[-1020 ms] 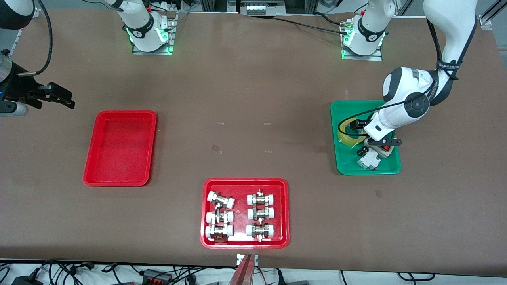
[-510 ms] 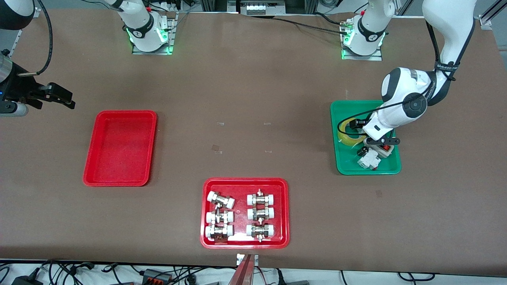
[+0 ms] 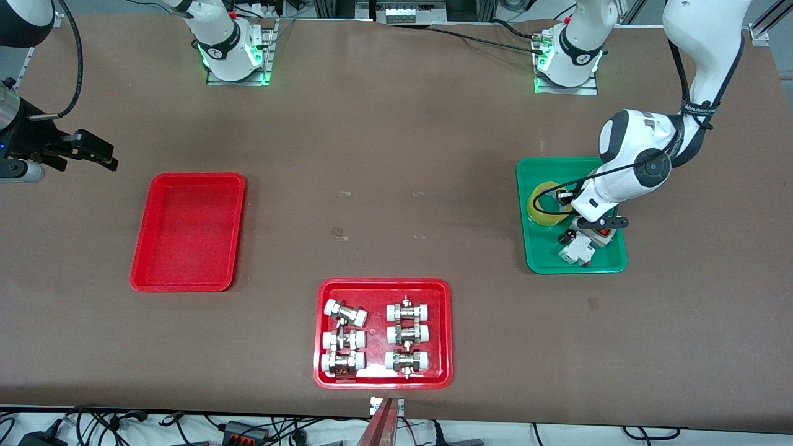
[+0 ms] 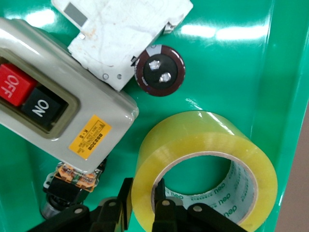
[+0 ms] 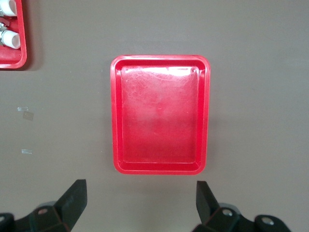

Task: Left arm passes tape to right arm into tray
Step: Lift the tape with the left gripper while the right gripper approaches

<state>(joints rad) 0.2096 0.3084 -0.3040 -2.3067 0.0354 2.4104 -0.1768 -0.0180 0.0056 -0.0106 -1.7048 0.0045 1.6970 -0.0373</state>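
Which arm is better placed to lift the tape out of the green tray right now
Left. The left gripper is shut on the tape wall inside the green tray; the right gripper waits open over the table.

Front view: left arm [image 3: 632, 176] covers part of the tape [image 3: 541, 207] and the parts lying in the green tray [image 3: 533, 260]; those parts too small to identify there. Right arm [image 3: 18, 133] cut off at the frame edge. Left wrist view: tape's lower rim, the switch box [image 4: 53, 96] and a small component [image 4: 67, 186] partly cropped or hidden by the left gripper [image 4: 143, 200].
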